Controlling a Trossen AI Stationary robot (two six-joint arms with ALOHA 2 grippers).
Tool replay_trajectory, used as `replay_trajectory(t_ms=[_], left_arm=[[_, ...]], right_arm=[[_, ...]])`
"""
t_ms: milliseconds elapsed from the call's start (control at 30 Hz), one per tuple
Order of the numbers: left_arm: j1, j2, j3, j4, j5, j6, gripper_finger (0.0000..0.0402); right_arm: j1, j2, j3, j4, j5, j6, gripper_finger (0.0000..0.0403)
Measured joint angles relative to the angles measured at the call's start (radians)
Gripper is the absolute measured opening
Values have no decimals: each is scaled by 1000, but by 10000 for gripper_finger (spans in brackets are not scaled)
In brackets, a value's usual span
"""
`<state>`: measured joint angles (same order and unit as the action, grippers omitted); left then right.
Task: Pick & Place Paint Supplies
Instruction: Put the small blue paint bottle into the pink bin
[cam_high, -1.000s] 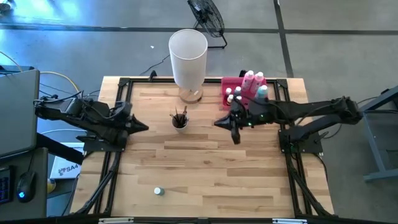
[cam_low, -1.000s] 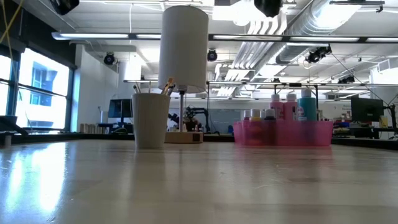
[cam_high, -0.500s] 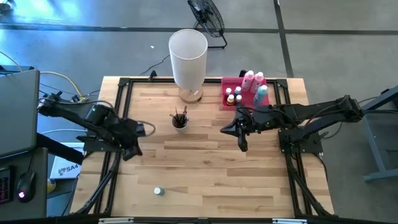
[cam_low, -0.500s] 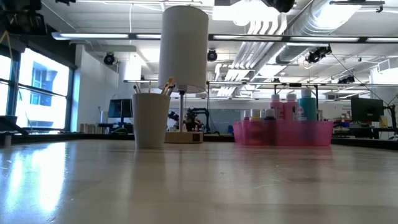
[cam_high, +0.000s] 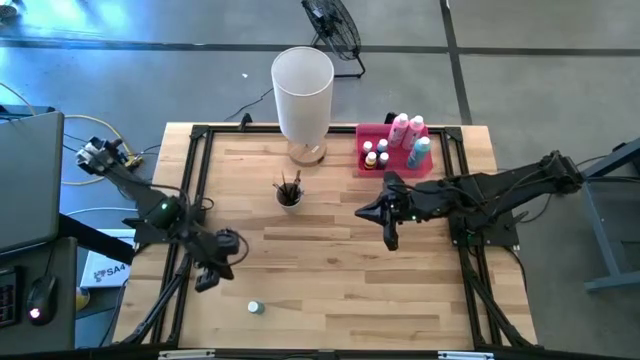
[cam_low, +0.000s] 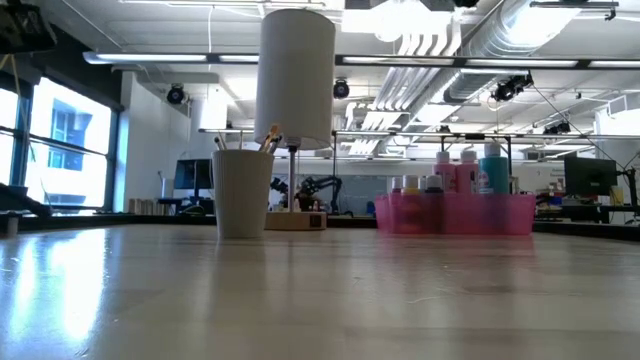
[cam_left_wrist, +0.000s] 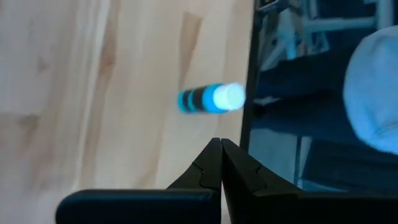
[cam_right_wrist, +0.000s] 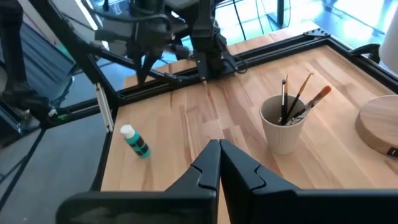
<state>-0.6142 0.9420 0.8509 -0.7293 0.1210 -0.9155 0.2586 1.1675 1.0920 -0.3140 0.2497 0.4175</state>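
A tiny paint bottle (cam_high: 255, 308) with a white cap and teal-and-dark body stands upright near the table's near edge, also seen in the left wrist view (cam_left_wrist: 210, 99) and right wrist view (cam_right_wrist: 135, 141). My left gripper (cam_high: 230, 242) is shut, tipped downward, a short way to the bottle's far left, touching nothing. Thin paintbrushes stand in a white cup (cam_high: 289, 193) at mid-table. More paint bottles (cam_high: 405, 135) stand in the pink tray (cam_high: 372, 132) at the far right. My right gripper (cam_high: 362, 213) hangs shut above the table, right of the cup.
A tall white cylinder (cam_high: 302, 85) on a wooden base stands behind the cup. Black frame rails (cam_high: 190, 190) run along the table's sides. Bare wood lies between the cup, the standing bottle and the near edge. A laptop (cam_high: 28, 175) sits off the table's left.
My left gripper has swung from beside the cup toward the table's near edge and down, tipping and rolling, toward the standing bottle. My right gripper has drifted a little toward the near edge, away from the pink tray. Both have stayed shut.
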Motion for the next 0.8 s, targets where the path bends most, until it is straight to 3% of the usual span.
replay_trajectory(t_ms=[267,533,800], left_arm=[[-135,-24,-190,200,-48,-181,0],[-228,-24,-399,586,-76,-333,0],[-293,-22,-429,628,-98,-372,0]], right_arm=[[12,0,0,20,14,27,2],[7,0,0,19,14,31,2],[7,0,0,19,14,17,2]])
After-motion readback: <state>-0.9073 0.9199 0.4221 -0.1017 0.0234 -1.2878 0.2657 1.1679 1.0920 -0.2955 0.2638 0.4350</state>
